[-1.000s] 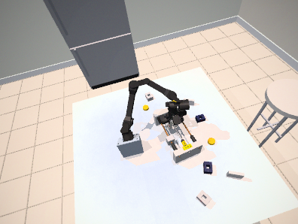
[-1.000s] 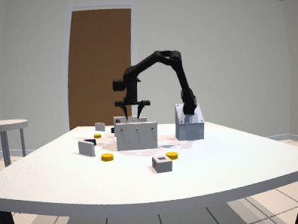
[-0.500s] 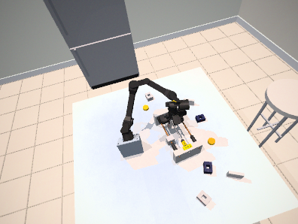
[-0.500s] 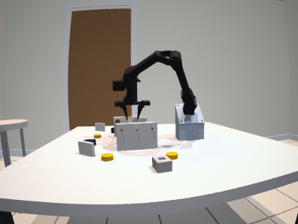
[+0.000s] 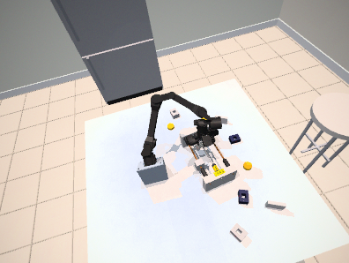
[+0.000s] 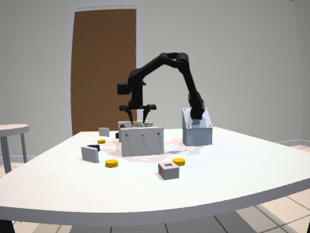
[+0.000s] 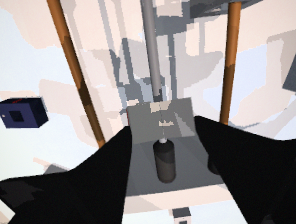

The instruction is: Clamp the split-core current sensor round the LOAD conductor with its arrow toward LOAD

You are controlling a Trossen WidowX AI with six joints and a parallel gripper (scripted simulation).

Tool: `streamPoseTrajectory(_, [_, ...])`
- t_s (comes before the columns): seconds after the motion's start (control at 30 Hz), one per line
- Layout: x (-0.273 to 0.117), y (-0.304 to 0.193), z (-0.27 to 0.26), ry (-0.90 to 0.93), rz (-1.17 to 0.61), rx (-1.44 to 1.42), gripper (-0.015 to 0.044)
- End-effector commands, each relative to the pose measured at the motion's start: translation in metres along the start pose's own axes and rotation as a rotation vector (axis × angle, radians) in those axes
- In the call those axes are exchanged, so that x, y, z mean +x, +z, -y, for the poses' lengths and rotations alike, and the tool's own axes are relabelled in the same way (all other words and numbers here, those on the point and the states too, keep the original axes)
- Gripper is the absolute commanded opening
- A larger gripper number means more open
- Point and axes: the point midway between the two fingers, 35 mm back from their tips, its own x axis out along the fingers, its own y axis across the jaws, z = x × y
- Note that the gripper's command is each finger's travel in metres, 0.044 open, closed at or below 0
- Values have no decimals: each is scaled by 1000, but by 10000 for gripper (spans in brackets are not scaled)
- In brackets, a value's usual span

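Observation:
My gripper (image 5: pixel 201 142) (image 6: pixel 138 124) (image 7: pixel 162 125) is between the stand's two end walls, shut on the grey current sensor (image 7: pixel 162 116), one fingertip at each side. The sensor lies across the grey middle conductor (image 7: pixel 151 50), which goes under its upper edge; the dark end piece (image 7: pixel 164 162) shows just below it. Whether the sensor is latched, and its arrow, cannot be made out. A copper conductor runs on each side, left (image 7: pixel 72 55) and right (image 7: pixel 230 60). The stand's end wall (image 5: pixel 220 181) has yellow markers (image 5: pixel 219 172), too small to read. In the exterior view the sensor is mostly hidden.
The stand's other end wall (image 6: pixel 142 145) rises near the fingers. Navy blocks (image 5: pixel 243 197) (image 5: pixel 234 139) (image 7: pixel 22 112), yellow discs (image 5: pixel 171 126) (image 5: pixel 248 166) (image 6: pixel 111 163) and pale pieces (image 5: pixel 275 205) (image 5: pixel 239 232) (image 6: pixel 168 170) lie around the stand. A stool (image 5: pixel 337 112) stands beyond the table.

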Motion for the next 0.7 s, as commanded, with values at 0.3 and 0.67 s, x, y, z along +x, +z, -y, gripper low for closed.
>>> streamPoseTrajectory(0.3, [-1, 0, -1, 2, 1, -2, 315])
streamPoseTrajectory(0.67, [-1, 0, -1, 2, 1, -2, 440])
